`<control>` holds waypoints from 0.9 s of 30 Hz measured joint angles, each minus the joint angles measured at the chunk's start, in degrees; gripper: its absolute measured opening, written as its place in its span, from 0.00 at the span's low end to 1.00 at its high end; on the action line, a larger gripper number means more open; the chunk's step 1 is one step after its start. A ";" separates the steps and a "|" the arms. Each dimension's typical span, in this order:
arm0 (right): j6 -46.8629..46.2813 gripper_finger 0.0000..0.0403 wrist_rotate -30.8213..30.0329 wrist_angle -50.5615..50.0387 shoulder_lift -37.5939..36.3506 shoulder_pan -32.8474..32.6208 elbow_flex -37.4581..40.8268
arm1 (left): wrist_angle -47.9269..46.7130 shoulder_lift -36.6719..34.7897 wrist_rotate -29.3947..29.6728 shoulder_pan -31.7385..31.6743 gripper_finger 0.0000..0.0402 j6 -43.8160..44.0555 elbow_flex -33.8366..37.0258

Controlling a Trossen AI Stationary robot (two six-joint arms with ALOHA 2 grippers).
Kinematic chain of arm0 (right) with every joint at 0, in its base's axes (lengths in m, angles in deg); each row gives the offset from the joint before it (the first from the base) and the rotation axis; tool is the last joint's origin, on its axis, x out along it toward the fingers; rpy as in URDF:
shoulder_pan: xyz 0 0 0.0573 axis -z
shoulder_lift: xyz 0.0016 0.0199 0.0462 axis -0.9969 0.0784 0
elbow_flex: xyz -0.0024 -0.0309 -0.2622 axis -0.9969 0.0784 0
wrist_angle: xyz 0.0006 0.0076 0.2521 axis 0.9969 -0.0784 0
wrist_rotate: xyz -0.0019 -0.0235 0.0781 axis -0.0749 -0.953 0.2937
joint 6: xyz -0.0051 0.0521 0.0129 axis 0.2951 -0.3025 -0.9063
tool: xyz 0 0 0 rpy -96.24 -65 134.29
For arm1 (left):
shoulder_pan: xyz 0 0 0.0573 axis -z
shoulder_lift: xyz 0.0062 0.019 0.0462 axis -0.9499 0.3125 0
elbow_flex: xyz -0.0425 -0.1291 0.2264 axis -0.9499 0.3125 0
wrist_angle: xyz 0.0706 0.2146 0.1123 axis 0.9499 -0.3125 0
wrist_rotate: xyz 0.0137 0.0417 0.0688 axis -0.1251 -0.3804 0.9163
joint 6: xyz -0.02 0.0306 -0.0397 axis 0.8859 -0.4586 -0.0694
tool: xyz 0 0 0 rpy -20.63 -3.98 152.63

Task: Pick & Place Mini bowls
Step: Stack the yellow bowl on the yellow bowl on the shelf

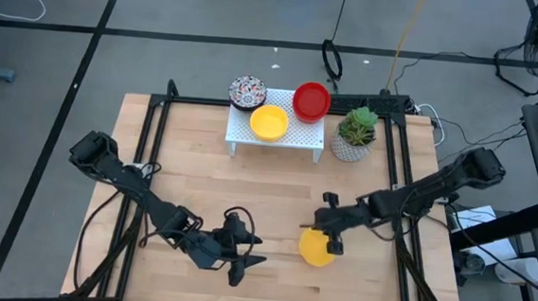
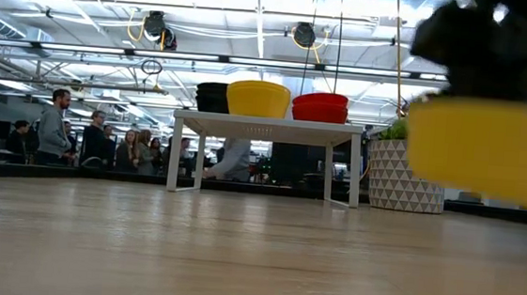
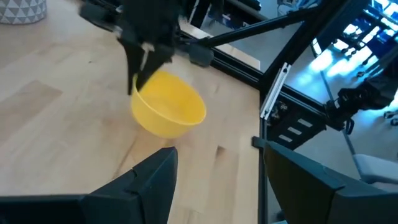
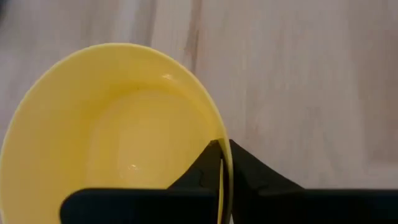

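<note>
My right gripper (image 1: 329, 238) is shut on a glossy yellow mini bowl (image 1: 315, 249) over the table's near right part. The bowl also shows in the low view (image 2: 485, 151) and the left wrist view (image 3: 168, 111). My left gripper (image 1: 254, 249) is open and empty, to the left of that bowl, its fingers (image 3: 149, 180) pointing toward it. On a small white stand (image 1: 276, 143) at the far middle sit a patterned bowl (image 1: 247, 92), a yellow bowl (image 1: 269, 122) and a red bowl (image 1: 311, 101). My right gripper pinches the yellow bowl's rim (image 4: 225, 134) with one finger inside the bowl (image 4: 198, 173) and one outside (image 4: 256, 173). The fingers come from above, slanting down. The bowl hangs below them, tilted, its bottom clear of the table (image 2: 237, 249).
A potted green plant (image 1: 356, 133) in a patterned white pot stands to the right of the stand. A black frame (image 1: 146, 142) runs along the table's edges. Bare wood lies between the stand and the grippers. People stand in the room behind (image 2: 58, 127).
</note>
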 joint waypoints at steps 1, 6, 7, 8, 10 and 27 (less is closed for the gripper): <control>0.15 0.01 0.04 -0.24 -0.74 0.96 -1.03 | 0.00 0.00 0.00 -0.02 0.60 -0.57 0.00; 4.49 0.00 0.05 -4.41 -3.27 7.69 -7.95 | -0.04 0.00 0.02 -0.03 0.60 -3.36 0.00; 5.62 0.00 0.16 -5.50 -3.32 9.30 -9.82 | -0.05 0.00 0.02 -0.03 0.60 -4.11 0.00; 6.98 0.00 0.56 -6.73 -3.32 11.01 -11.60 | -0.11 0.00 0.00 -0.03 0.60 -4.71 0.00; 9.55 0.00 2.55 -8.35 -3.06 14.89 -15.18 | -0.09 0.00 0.02 -0.03 0.60 -5.82 0.00; 18.98 0.00 13.58 -10.77 12.86 40.37 -43.88 | -6.20 -3.82 0.67 0.24 0.60 -7.97 -0.07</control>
